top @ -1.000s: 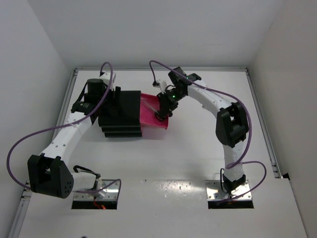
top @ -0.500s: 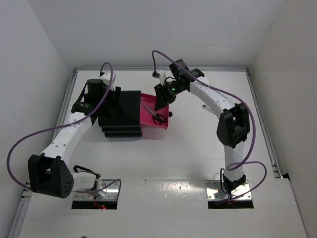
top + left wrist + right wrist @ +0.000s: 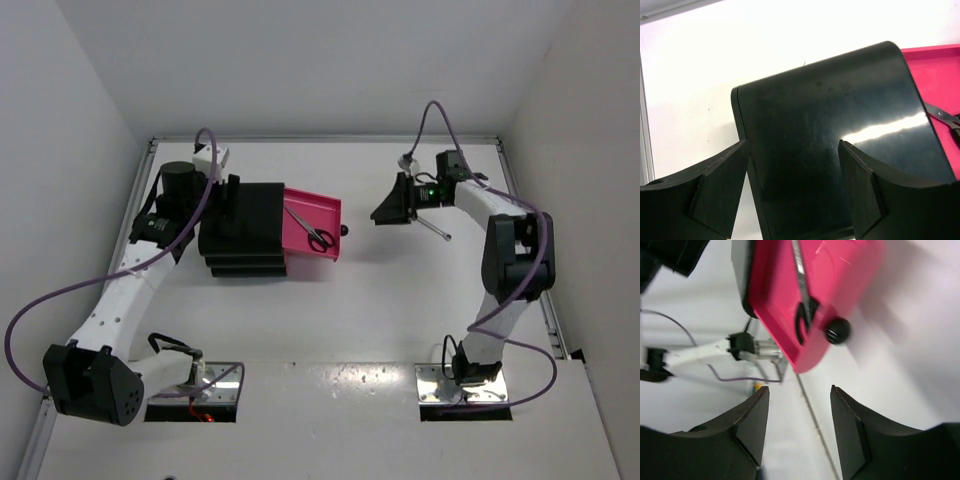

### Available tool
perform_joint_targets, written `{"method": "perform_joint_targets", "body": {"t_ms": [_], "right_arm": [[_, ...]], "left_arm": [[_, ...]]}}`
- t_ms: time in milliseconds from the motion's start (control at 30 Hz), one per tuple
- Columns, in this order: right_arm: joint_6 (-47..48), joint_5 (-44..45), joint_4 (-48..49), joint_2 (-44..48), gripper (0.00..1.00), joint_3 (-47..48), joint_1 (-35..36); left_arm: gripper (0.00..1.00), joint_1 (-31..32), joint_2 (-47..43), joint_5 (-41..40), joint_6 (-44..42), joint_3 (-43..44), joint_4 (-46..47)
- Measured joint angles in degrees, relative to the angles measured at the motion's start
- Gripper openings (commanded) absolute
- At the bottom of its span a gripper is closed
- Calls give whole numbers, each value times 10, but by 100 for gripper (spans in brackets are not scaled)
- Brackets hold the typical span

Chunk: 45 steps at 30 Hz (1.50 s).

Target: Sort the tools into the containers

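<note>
The black drawer unit (image 3: 245, 232) stands at the back left with its top magenta-pink drawer (image 3: 322, 212) pulled out to the right. The black-handled scissors (image 3: 315, 232) lie inside that drawer. My right gripper (image 3: 385, 213) is open and empty, to the right of the drawer's black knob (image 3: 344, 231) and apart from it. Its wrist view shows the drawer (image 3: 830, 275), the scissors (image 3: 802, 290) and the knob (image 3: 838, 330). A slim silver wrench (image 3: 432, 229) lies on the table under the right arm. My left gripper (image 3: 232, 190) is open over the unit's top (image 3: 830, 135). The yellow-handled tool and the blue stick are out of view.
The table (image 3: 380, 310) is white, with white walls at the back and sides. Purple cables loop off both arms. The two lower drawers are shut under the open one.
My right gripper let go of the scissors, which now lie in the pink drawer, and drew back to the right. The left arm shifted slightly.
</note>
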State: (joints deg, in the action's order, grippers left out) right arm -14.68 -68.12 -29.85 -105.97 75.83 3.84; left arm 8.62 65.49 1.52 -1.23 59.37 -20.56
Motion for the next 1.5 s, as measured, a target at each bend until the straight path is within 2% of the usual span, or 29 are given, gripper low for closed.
{"method": "perform_joint_targets", "body": {"t_ms": [133, 267, 333, 600, 900, 1100, 1500], "right_arm": [[-45, -44, 40, -49, 54, -69, -26], [-47, -97, 41, -100, 57, -70, -18], [-5, -120, -21, -141, 63, -35, -13], [181, -148, -222, -279, 64, 86, -2], [295, -152, -351, -304, 60, 174, 42], [318, -157, -380, -308, 59, 210, 81], [337, -159, -409, -356, 53, 258, 76]], "left_arm": [[78, 0, -13, 2, 0, -6, 0], [78, 0, -21, 2, -4, -26, -7], [78, 0, -21, 2, -6, -31, -12], [78, 0, -23, 2, -11, -31, -16], [78, 0, -22, 2, -11, -31, -19], [78, 0, -22, 2, -11, -33, -21], [78, 0, -16, 2, -11, -34, -21]]}}
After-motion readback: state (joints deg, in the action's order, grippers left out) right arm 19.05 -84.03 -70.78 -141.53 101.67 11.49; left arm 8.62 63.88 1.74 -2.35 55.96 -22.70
